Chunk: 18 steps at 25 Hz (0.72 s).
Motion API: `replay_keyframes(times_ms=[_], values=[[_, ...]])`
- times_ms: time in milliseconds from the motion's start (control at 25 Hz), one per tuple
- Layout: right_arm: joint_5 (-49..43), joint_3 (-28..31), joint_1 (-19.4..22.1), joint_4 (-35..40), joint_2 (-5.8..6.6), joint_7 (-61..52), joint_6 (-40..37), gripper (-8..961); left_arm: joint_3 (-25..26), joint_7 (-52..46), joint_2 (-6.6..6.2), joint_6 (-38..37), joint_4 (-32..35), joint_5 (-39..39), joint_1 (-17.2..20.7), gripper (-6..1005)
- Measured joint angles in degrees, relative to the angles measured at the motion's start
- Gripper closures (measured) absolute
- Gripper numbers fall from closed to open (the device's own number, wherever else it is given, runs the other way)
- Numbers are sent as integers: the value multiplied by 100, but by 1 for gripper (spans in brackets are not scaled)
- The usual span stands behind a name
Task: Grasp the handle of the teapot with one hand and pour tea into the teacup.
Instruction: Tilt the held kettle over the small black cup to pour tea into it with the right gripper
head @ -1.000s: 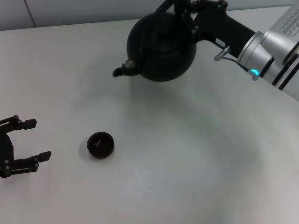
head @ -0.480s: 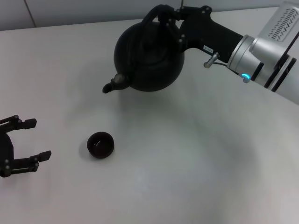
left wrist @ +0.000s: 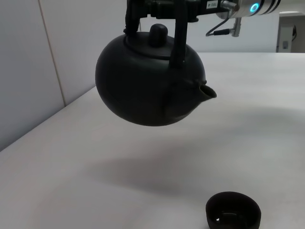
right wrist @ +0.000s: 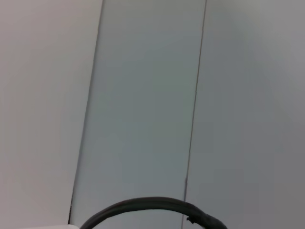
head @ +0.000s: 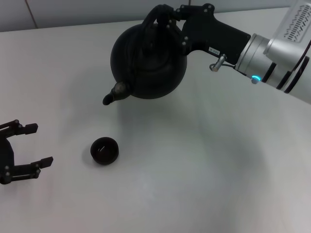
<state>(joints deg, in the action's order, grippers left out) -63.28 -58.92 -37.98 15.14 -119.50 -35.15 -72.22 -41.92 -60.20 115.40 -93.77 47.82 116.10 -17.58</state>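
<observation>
In the head view we are seeing the right gripper [head: 167,14] clamping the handle [head: 151,18] of the teapot [head: 148,62] and holding the pot off the table [head: 204,160], its spout [head: 111,96] pointing down toward our left. The teacup [head: 104,151] is sitting upright on the table, nearer to us than the spout and apart from it. The left gripper [head: 30,145] is resting low at the left edge, fingers spread with nothing between them, just beside the cup without touching it.

From the left wrist view we are looking across at the teapot [left wrist: 150,81] hanging in the air (its shadow lying on the table below), the right gripper [left wrist: 164,7] closed on the handle [left wrist: 180,36], and the teacup [left wrist: 233,214] standing below the spout [left wrist: 206,91].

The right wrist view is showing us only wall panels and the teapot's curved dark handle [right wrist: 152,210].
</observation>
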Motion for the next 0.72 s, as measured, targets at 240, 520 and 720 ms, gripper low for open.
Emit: replay_keyframes(times_ms=[240,520,720], values=[[0,-244,6,10,2,15,46,851,0,0,0,6,0,1,0,152],[0,-284,11,72,6,39,58,851,0,0,0,9,0,1,0,153],[-21,-287,18,152,14,51,62,852,0,0,2,46,0,0,0,153]])
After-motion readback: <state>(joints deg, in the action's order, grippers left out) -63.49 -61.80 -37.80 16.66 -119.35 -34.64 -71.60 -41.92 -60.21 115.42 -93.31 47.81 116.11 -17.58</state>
